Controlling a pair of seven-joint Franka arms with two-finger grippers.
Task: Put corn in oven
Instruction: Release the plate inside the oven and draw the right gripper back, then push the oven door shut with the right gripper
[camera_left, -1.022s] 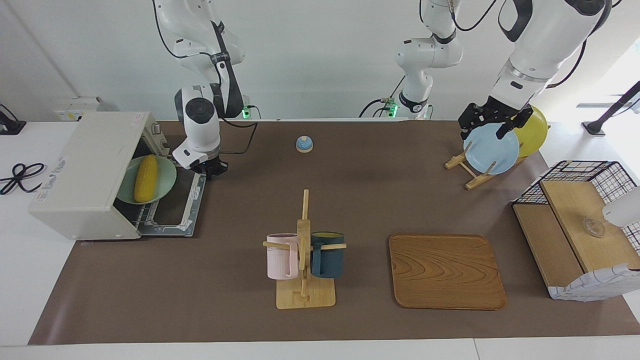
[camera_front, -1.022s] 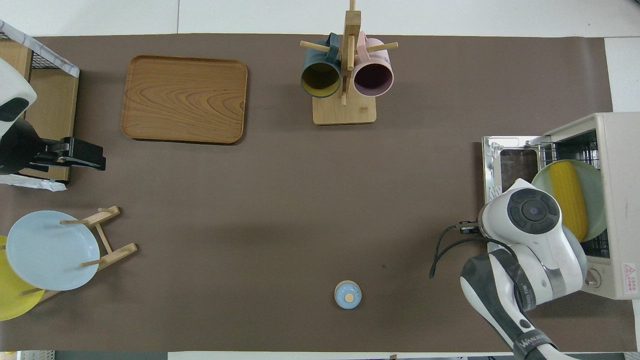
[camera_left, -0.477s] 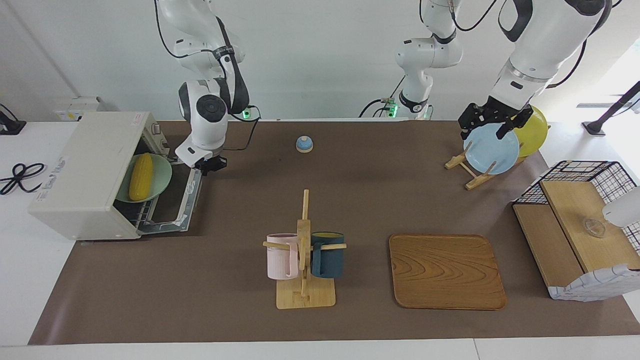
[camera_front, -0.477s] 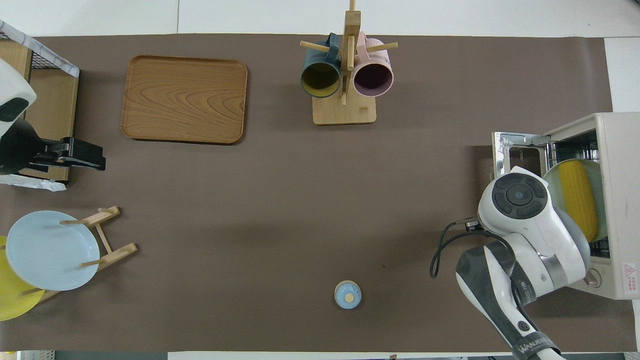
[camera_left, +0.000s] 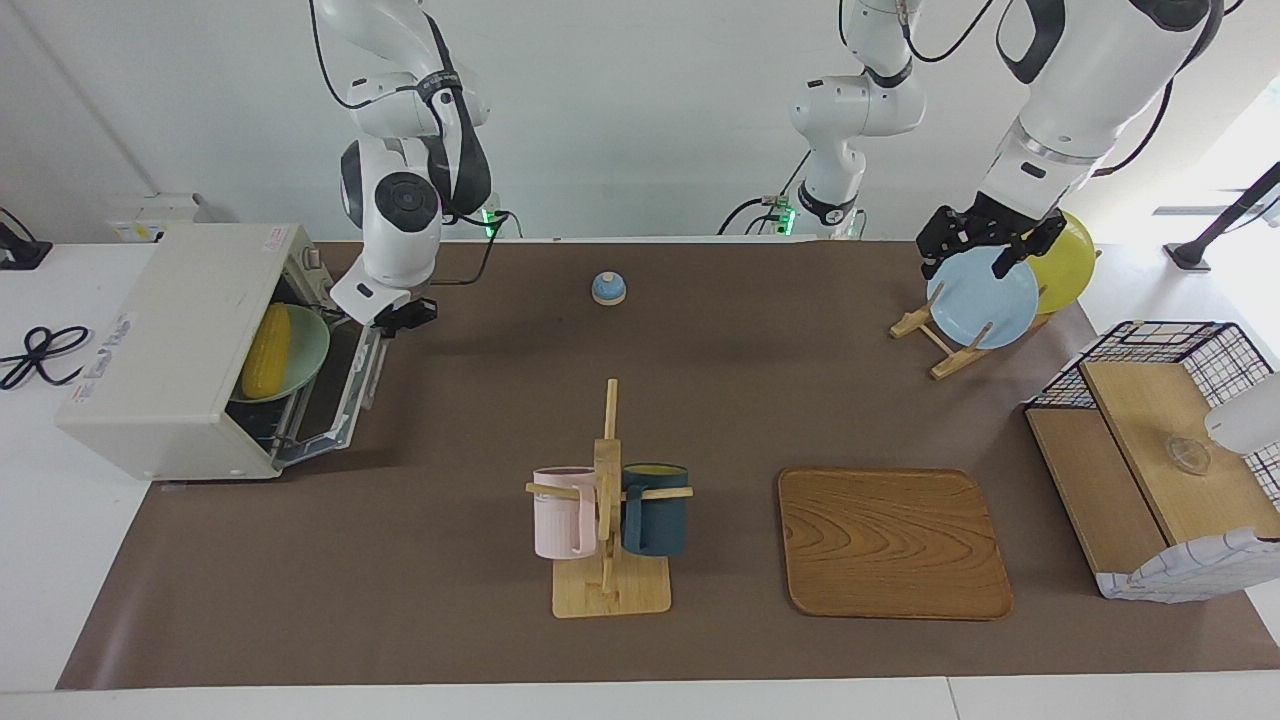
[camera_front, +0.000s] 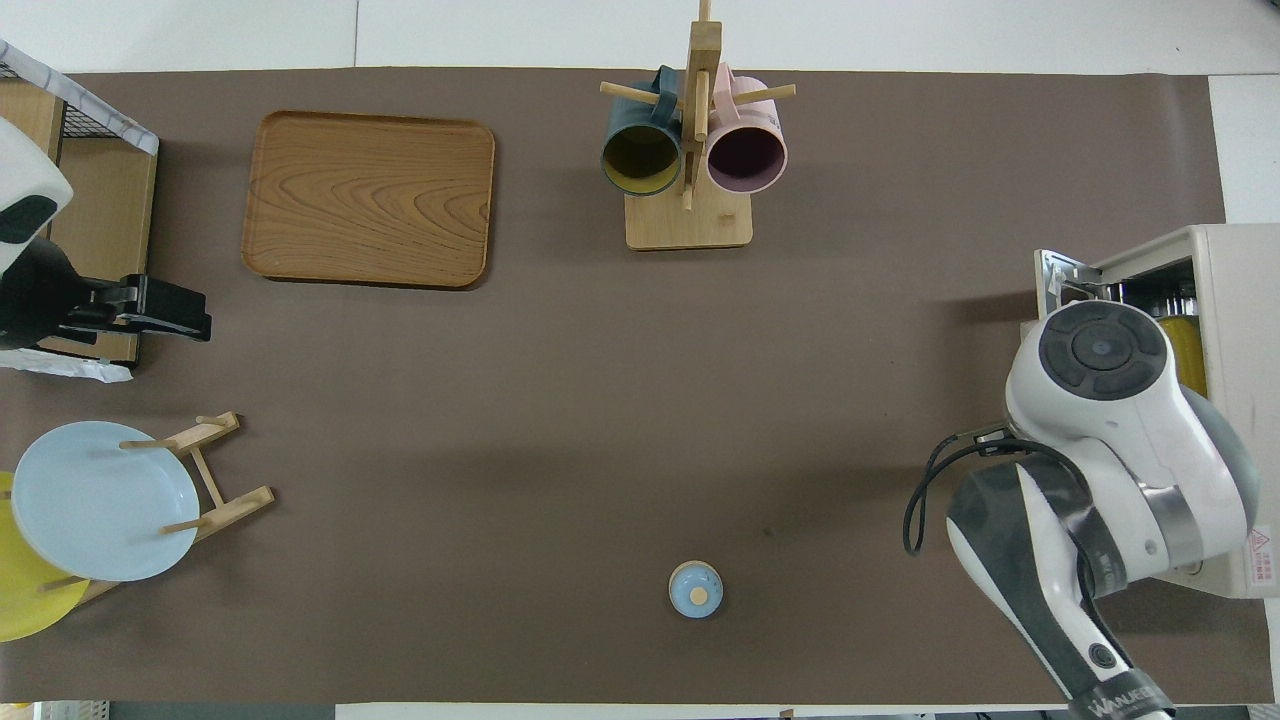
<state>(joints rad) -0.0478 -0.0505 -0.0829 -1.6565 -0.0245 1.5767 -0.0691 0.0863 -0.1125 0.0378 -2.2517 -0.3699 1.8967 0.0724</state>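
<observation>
1. In the facing view, the oven (camera_left: 180, 350) is seen at the right arm's end of the table. Its door (camera_left: 345, 385) is tilted about halfway up.
2. The corn (camera_left: 266, 350) is seen inside the oven, lying on a green plate (camera_left: 305, 352) on the rack.
3. The right gripper (camera_left: 400, 315) is held at the top edge of the door. It cannot be told if the fingers are open or closed.
4. The left gripper (camera_left: 985, 245) is held high up near a blue plate (camera_left: 985, 300) in a wooden rack, at the left arm's end of the table. A yellow plate (camera_left: 1070, 265) is stood in the same rack. These fingers are open.
5. A small blue bell (camera_left: 608, 288) is seen near the robots. A mug stand (camera_left: 608, 540) with a pink mug (camera_left: 558, 512) and a dark blue mug (camera_left: 658, 510) is seen farther from the robots. A wooden tray (camera_left: 890, 540) is laid beside it.
6. In the overhead view, most of the oven (camera_front: 1235, 300) mouth is covered by the right arm. Only a small bit of the corn (camera_front: 1188, 360) is seen.
7. The right gripper is hidden under its own arm here.
8. The left gripper (camera_front: 160, 310) is seen beside a wire basket box (camera_front: 90, 180).
</observation>
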